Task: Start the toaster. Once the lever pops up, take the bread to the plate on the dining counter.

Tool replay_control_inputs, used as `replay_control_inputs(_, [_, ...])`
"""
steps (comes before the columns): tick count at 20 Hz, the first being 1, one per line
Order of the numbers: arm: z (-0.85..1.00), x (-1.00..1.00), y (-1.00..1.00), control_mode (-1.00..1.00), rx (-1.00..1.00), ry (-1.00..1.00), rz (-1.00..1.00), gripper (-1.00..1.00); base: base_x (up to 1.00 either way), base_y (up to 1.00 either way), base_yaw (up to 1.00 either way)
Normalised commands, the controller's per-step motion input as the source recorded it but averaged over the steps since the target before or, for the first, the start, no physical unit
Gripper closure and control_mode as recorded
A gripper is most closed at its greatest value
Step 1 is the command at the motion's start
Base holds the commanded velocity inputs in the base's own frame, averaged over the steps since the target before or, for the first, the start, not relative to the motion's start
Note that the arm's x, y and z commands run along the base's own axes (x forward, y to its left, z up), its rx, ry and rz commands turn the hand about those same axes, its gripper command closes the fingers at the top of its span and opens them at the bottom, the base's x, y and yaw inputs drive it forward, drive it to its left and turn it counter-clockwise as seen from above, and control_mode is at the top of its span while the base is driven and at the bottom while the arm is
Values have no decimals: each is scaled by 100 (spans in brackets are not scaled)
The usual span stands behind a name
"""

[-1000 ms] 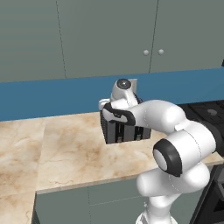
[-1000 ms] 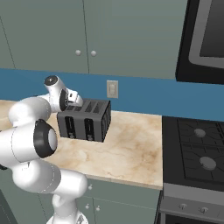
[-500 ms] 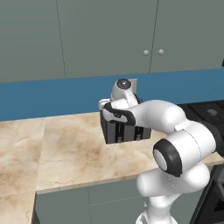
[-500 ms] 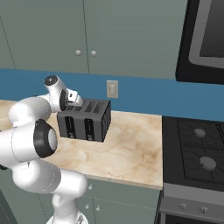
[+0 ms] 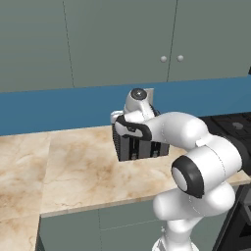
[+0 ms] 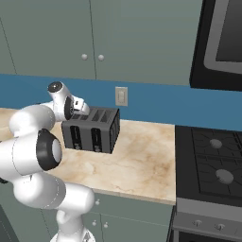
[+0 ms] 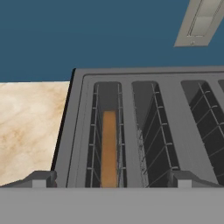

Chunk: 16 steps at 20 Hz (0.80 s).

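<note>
The dark grey toaster [image 5: 139,147] [image 6: 92,132] stands on the marble worktop by the blue backsplash. The hand view looks down at a slant on the toaster [image 7: 183,131] from close above its slots. The bread [image 7: 109,148] is a thin brown slice sunk deep in the leftmost slot. My gripper [image 7: 111,180] hangs open just over that end of the toaster, its fingertips [image 7: 41,179] spread to either side of the first two slots, with nothing between them. The plate and the dining counter are out of view.
A black stove [image 6: 212,165] [image 5: 235,127] adjoins the worktop on the right, with a dark microwave [image 6: 222,42] above it. A light switch [image 6: 121,97] [image 7: 201,22] sits on the backsplash behind the toaster. Grey-green cabinets [image 5: 122,44] hang overhead. Bare marble [image 5: 59,166] spreads to the left.
</note>
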Motion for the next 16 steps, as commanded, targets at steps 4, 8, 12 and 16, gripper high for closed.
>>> replay_control_inputs(4, [0, 0, 0, -100, 0, 0, 0, -100, 0, 0, 0])
replay_control_inputs(8, [0, 0, 0, -100, 0, 0, 0, -100, 0, 0, 0])
replay_control_inputs(12, [0, 0, 0, -100, 0, 0, 0, -100, 0, 0, 0])
replay_control_inputs(16, [0, 0, 0, -100, 0, 0, 0, -100, 0, 0, 0])
